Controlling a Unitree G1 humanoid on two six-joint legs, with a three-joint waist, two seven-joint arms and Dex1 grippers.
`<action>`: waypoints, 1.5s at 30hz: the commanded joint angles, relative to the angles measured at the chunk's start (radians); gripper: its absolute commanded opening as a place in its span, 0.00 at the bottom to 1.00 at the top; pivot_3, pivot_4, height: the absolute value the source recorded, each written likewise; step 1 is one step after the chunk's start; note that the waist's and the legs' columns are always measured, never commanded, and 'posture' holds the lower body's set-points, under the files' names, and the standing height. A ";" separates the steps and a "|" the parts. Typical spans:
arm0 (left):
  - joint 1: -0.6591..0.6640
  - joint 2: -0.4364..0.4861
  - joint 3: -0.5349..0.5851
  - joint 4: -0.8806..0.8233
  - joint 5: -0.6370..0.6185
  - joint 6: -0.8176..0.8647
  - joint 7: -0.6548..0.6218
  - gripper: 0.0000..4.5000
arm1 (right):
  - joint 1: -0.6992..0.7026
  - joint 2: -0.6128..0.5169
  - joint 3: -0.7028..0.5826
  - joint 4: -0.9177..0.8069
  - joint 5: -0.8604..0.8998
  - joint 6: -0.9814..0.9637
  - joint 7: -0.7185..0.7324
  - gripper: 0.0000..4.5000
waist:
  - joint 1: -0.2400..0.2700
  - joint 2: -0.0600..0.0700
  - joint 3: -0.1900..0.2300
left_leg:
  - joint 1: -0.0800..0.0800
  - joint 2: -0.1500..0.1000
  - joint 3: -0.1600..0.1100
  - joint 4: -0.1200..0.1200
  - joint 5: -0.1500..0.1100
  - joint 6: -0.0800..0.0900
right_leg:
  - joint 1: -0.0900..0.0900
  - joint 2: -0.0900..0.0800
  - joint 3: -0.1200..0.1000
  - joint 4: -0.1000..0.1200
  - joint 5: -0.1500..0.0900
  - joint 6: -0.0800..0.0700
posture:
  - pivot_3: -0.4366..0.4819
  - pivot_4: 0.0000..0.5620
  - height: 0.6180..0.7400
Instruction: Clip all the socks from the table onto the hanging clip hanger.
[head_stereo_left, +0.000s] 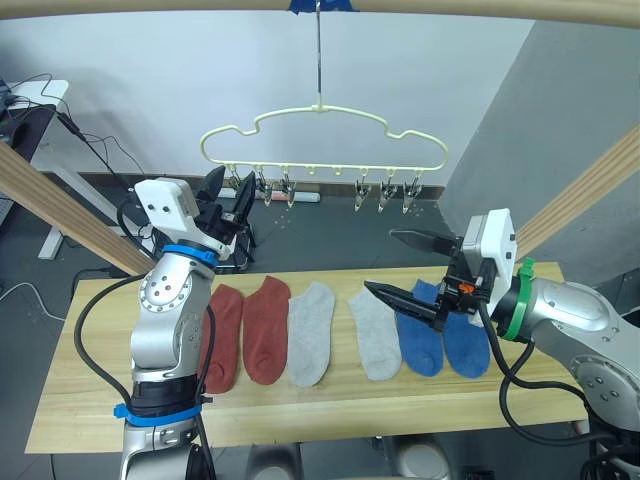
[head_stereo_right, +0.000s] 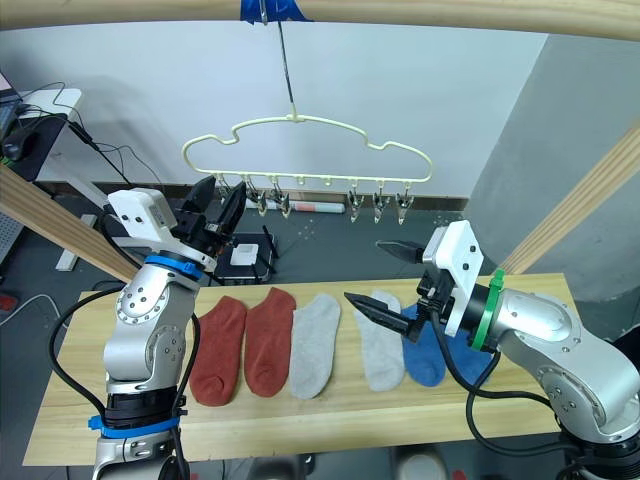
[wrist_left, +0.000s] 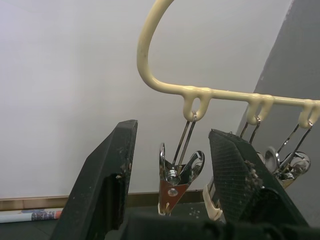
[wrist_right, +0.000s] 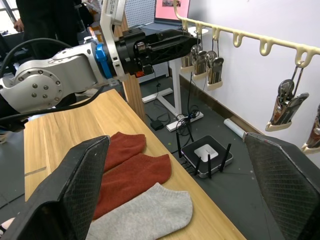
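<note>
Nearest my head camera are both forearms, raised over the table (head_stereo_left: 90, 400). All six socks lie flat in a row on it, none clipped yet: two rust-red socks (head_stereo_left: 248, 330), two light grey socks (head_stereo_left: 340, 332) and two blue socks (head_stereo_left: 442, 340).

Left gripper (head_stereo_left: 226, 203): released, fingers spread, holding nothing. It is lifted to the left end of the clip hanger (head_stereo_left: 322, 135), which hangs by its hook from the wooden rail (head_stereo_right: 400, 10). In the left wrist view the end clip (wrist_left: 176, 175) sits between the two fingers (wrist_left: 107, 185), apparently not yet squeezed.

Right gripper (head_stereo_left: 405, 265): released, jaws wide apart, holding nothing. It hovers above the inner grey and blue socks, clear of the fabric.

Step in hand, as I judge it: prepare the first clip while fetching the first sock.

Procedure I would follow:
1. Centre the left fingers on the clip's handle ends, not on its jaws, then close slowly; the hanger swings freely and will drift if pushed from one side.
2. Lower the right gripper onto one sock only, pinching near the cuff so that a short edge stands free.
3. Feed that edge into the opened clip, then release the clip first, the sock second.

Risk: gathering two neighbouring socks, since they lie close together.
</note>
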 joint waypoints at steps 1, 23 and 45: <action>-0.002 0.001 0.016 -0.047 -0.016 -0.001 0.007 0.55 | -0.013 0.001 -0.010 -0.032 0.006 -0.019 0.005 1.00 | 0.000 0.000 0.000 | 0.000 0.000 0.000 0.000 0.000 0.000 | 0.000 0.000 0.000 0.000 0.000 0.000 | 0.22 0.54 1.00; 0.017 0.013 0.003 -0.081 0.013 0.010 0.021 0.00 | 0.009 0.006 -0.003 -0.021 -0.021 -0.032 0.005 1.00 | 0.001 0.000 0.000 | 0.000 0.000 0.000 0.000 0.000 0.000 | 0.000 0.000 0.000 0.000 0.000 0.000 | 0.23 0.53 1.00; 0.072 0.051 -0.010 -0.207 0.009 0.094 0.013 0.00 | 0.327 0.135 -0.006 0.467 -0.568 -0.105 -0.291 1.00 | 0.016 0.003 0.006 | 0.001 0.000 0.002 0.000 0.000 0.000 | 0.000 0.000 0.002 0.000 0.000 0.001 | 0.29 0.63 1.00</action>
